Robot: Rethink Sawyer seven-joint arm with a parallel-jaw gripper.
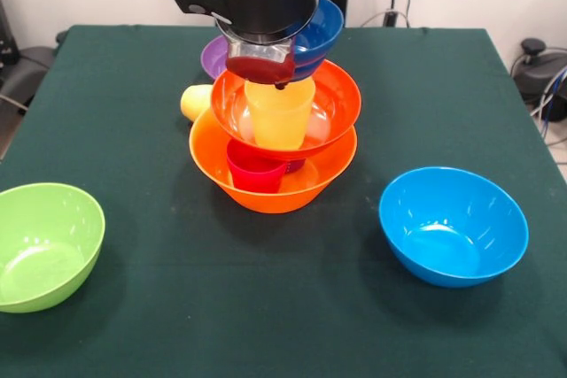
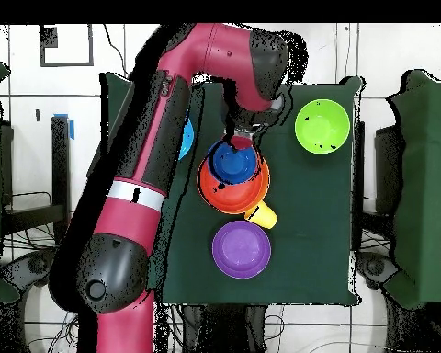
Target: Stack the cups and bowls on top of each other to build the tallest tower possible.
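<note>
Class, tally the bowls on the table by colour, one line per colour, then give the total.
Orange: 2, the large orange bowl and the red-orange bowl
Blue: 1, the light blue bowl
Green: 1, the lime green bowl
Purple: 1, the purple bowl
Total: 5

The work surface is a rectangular table covered with a dark green cloth [image 1: 266, 307]. Five items are seen resting directly on it. A glossy lime green plastic bowl [image 1: 44, 245] is placed at the front left edge in the front view, upright. A glossy light blue plastic bowl [image 1: 454, 225] is placed at the front right, upright. The large orange-yellow plastic bowl [image 1: 273, 185] is set near the centre. A pale yellow ribbed plastic cup [image 1: 195, 102], apparently on its side, lies just beside it. A purple plastic bowl [image 2: 242, 248] stands behind.
</note>
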